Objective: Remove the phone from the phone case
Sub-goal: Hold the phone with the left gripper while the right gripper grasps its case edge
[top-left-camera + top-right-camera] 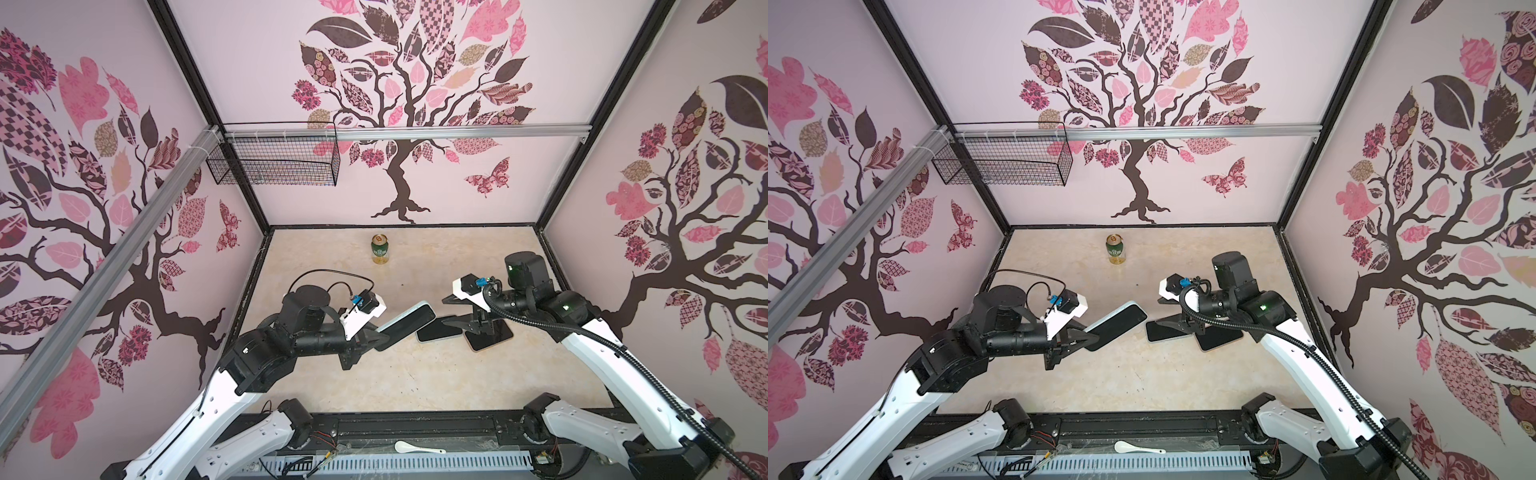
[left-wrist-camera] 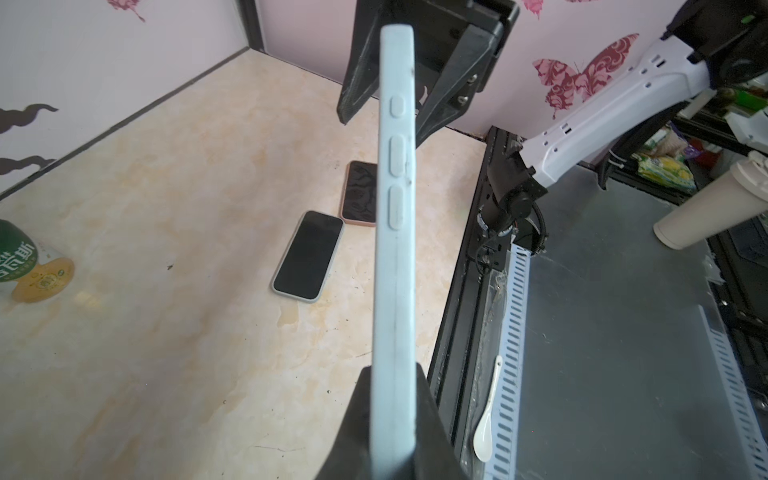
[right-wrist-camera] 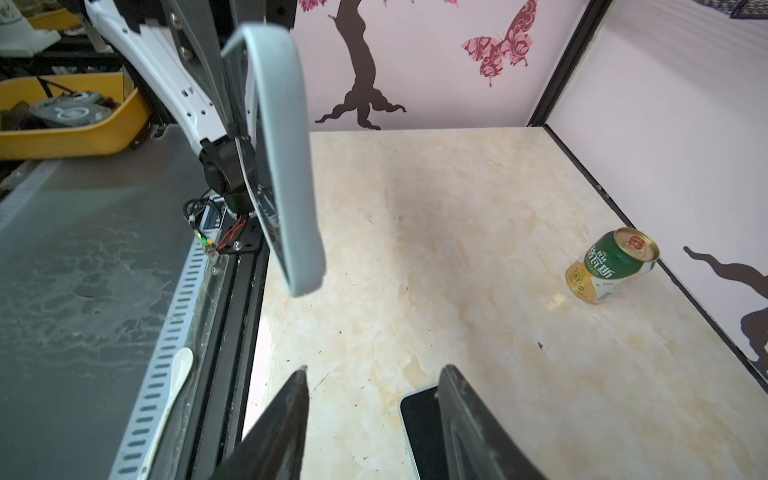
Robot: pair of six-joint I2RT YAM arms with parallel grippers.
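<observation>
My left end effector (image 1: 376,334) clamps the blue phone case (image 1: 405,322) aloft; my right end effector (image 3: 374,370), jaws apart and empty, should take its free end squarely.

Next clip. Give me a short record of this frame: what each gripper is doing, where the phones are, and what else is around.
left gripper: shut on the light-blue cased phone, held clear of the table
case on held phone: on, not yet removed
right gripper: jaws apart, nothing between them, above the two phones lying on the table
phones on table: pale-cased phone and pink-cased phone, both screen up, close together
other items: can upright near the back wall; white spoon on the front rail, off the table
</observation>
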